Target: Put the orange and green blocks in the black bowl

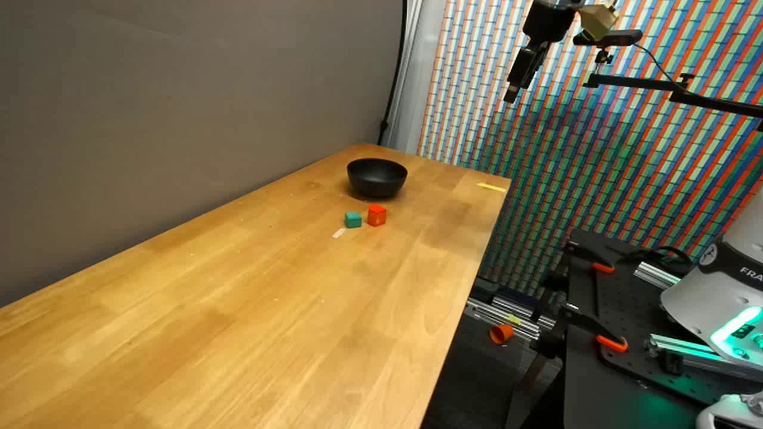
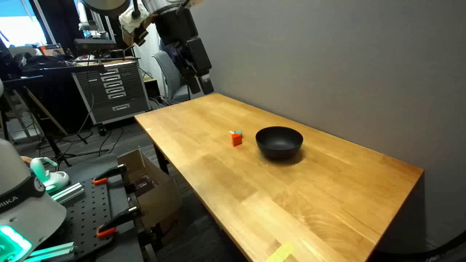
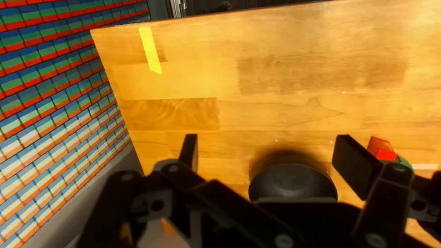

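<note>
The gripper [image 3: 270, 156], fingers [image 3: 355, 168] spread wide and holding nothing, hangs higher than the bench [image 3: 193, 82]. Rightward in the wrist view, locate the bowl [image 3: 293, 179], upright on the bench. Farther right, locate the orange block [image 3: 381, 150], then the green block [image 3: 403, 161] (partly hidden in this view); both lie outside the bowl. For the likely next grasp, centre over one block, orient the fingers clear of its close neighbour, descend straight, and squeeze once they straddle it.
</note>
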Robot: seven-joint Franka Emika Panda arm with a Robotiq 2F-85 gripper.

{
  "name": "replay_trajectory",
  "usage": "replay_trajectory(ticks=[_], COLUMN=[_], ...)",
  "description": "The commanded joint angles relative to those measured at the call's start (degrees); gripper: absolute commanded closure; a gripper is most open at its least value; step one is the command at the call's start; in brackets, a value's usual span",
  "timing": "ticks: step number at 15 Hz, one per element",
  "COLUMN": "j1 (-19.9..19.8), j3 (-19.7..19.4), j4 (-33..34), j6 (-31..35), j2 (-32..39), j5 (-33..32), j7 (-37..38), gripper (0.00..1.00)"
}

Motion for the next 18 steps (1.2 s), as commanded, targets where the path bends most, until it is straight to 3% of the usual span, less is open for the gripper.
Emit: replay_trajectory(ticks=[1, 5, 8, 12, 18], j1=[0.49, 0.87, 3.78, 8.77, 9.6], j3=[-0.44, -0.74, -0.04, 0.13, 3.33], j4=[0.32, 1.56, 7.07, 14.27, 32.81], j6=[-0.23, -0.15, 2.17, 2.13, -1.49], j2=[-0.04, 1.66, 13.81, 26.77, 47.52], j5=[-0.19, 0.64, 3.62, 11.4, 12.83], j7=[0.14, -0.4, -1.08, -10.24, -18.45], gripper=[0.0, 0.0, 0.0, 0.0, 0.0])
